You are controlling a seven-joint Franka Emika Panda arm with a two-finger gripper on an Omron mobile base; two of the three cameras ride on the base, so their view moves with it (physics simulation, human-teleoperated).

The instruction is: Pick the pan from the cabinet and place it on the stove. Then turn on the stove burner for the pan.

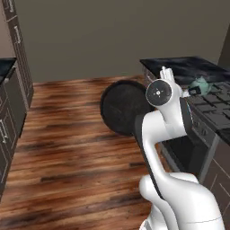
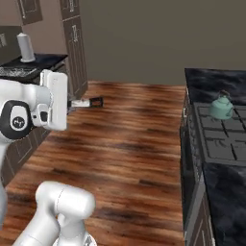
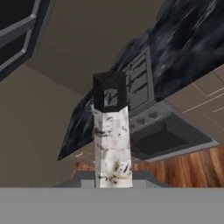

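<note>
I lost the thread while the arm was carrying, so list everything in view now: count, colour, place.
Round black frying pan: one, black, held in the air over the floor, not on the range.
Dark grey gas range: one, black grates, on the right.
Small teal kettle: one, teal, on the range's far grates.
Black marbled countertop: one stretch, beyond the range.
White upright cylinder: one, on the far left counter.
Tall dark cabinets: brown-grey, far left.
Wooden plank floor: brown, centre.
White robot arm: one; end effector shut on the pan's handle.
</note>
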